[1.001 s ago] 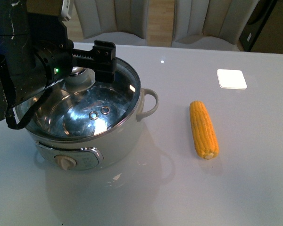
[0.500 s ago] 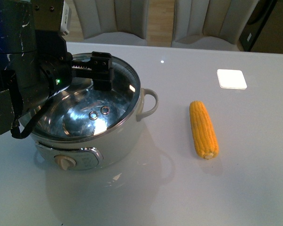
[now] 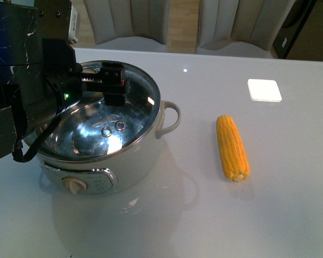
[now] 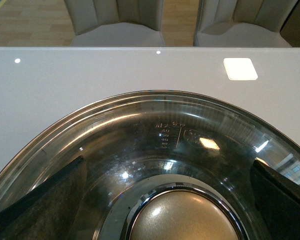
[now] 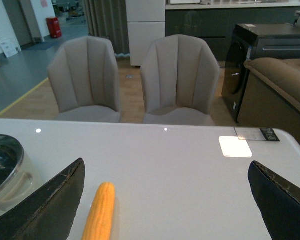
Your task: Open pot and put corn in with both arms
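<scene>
The white pot (image 3: pixel 134 156) stands at the table's left with its glass lid (image 3: pixel 134 107) on. My left gripper (image 3: pixel 112 81) is open just above the lid. In the left wrist view its fingers (image 4: pixel 45 200) stand on either side of the beige knob (image 4: pixel 177 217), apart from it, over the lid glass (image 4: pixel 180 125). The corn (image 3: pixel 232 148) lies on the table to the right of the pot. My right gripper (image 5: pixel 166 162) is open and empty above the table, with the corn (image 5: pixel 100 212) near one finger (image 5: pixel 50 205). It is outside the front view.
A white square pad (image 3: pixel 264 90) lies at the table's far right and also shows in the right wrist view (image 5: pixel 235 146). Two grey chairs (image 5: pixel 177 80) stand behind the table. The pot's side handle (image 3: pixel 170 115) points toward the corn.
My left arm has come lower and drawn back to the left over the lid. The pot, lid and corn have not moved.
</scene>
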